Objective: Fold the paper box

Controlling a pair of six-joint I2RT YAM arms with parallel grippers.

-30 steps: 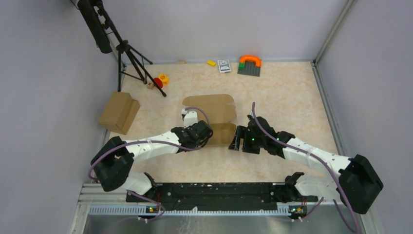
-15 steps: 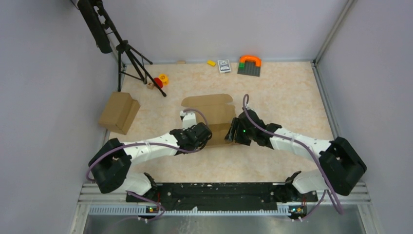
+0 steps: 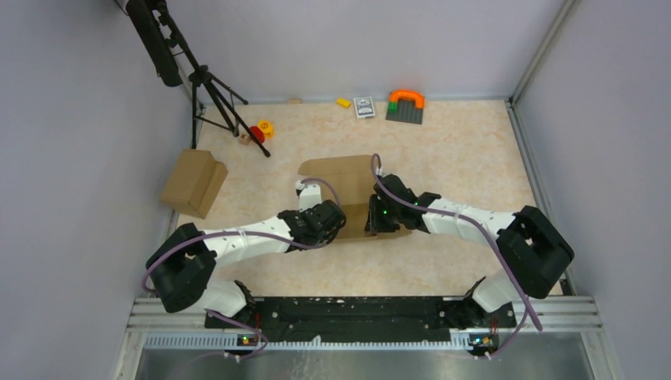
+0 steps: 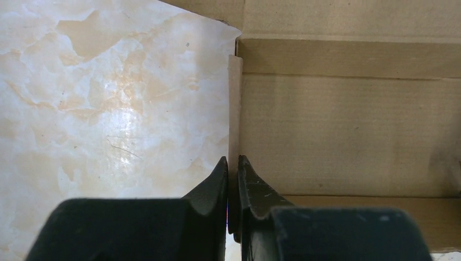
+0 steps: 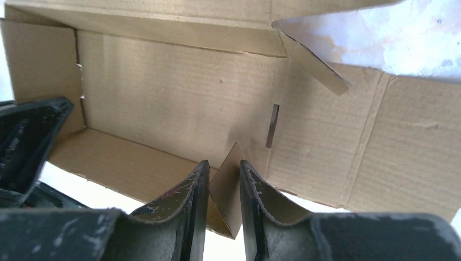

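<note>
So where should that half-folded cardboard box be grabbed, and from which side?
By its thin standing flaps, from the near side, a finger on each face. The paper box looks too wide to span, but card edges fit between the jaws: the left gripper pinches the left wall, the right gripper straddles a small flap.

Paper box half-covered, edges cropped
From above, the left hand (image 3: pixel 339 222) and right hand (image 3: pixel 372 222) cover the near side of the paper box (image 3: pixel 340 174), fingertips unseen. Both wrist views crop the box at their borders. Whether the right hand's fingers (image 5: pixel 255 196) actually press the flap (image 5: pixel 225 187) between them is unclear. Beyond the box, a tiny tan object (image 3: pixel 294 100) by the far wall is unidentifiable.
</note>
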